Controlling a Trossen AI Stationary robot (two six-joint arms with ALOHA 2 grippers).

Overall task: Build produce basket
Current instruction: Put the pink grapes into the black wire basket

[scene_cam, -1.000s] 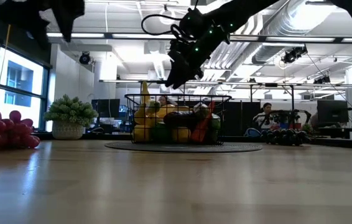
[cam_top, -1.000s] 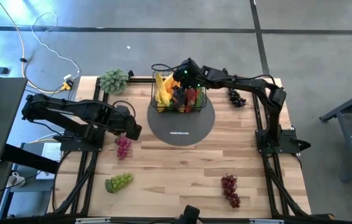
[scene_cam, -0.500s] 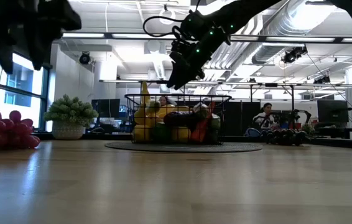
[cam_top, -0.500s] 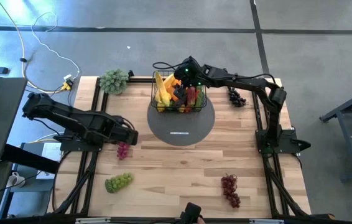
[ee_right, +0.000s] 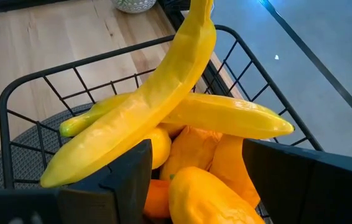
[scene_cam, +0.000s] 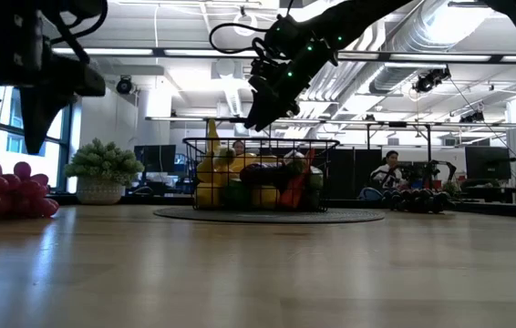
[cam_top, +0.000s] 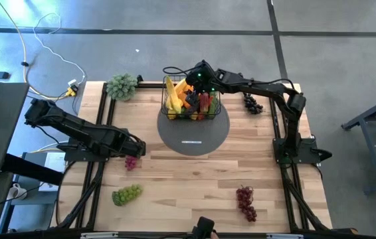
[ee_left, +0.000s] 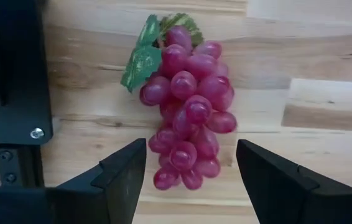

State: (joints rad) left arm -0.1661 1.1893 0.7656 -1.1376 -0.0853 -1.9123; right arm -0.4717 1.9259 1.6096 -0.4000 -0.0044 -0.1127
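Note:
The black wire basket point(cam_top: 191, 105) stands on the round grey mat point(cam_top: 193, 136), filled with bananas point(ee_right: 163, 93), mangoes point(ee_right: 207, 186) and other produce. My right gripper point(cam_top: 198, 78) hangs open just over the basket's middle, touching nothing. A bunch of purple-red grapes point(ee_left: 188, 115) lies on its side on the wood at the left point(cam_top: 131, 161). My left gripper point(ee_left: 191, 180) points straight down above it, open. Its fingers stand on either side of the bunch's lower end and clear of it point(scene_cam: 7, 128).
Green grapes point(cam_top: 127, 194) lie near the front left, dark red grapes point(cam_top: 245, 201) near the front right, and black grapes point(cam_top: 253, 103) at the back right. A grey-green leafy bunch point(cam_top: 121, 86) stands at the back left corner. Bare wood lies in front of the mat.
My left gripper has come down toward the purple-red grapes and rolled about its own axis, so its fingers now flank the bunch. The grapes have not moved.

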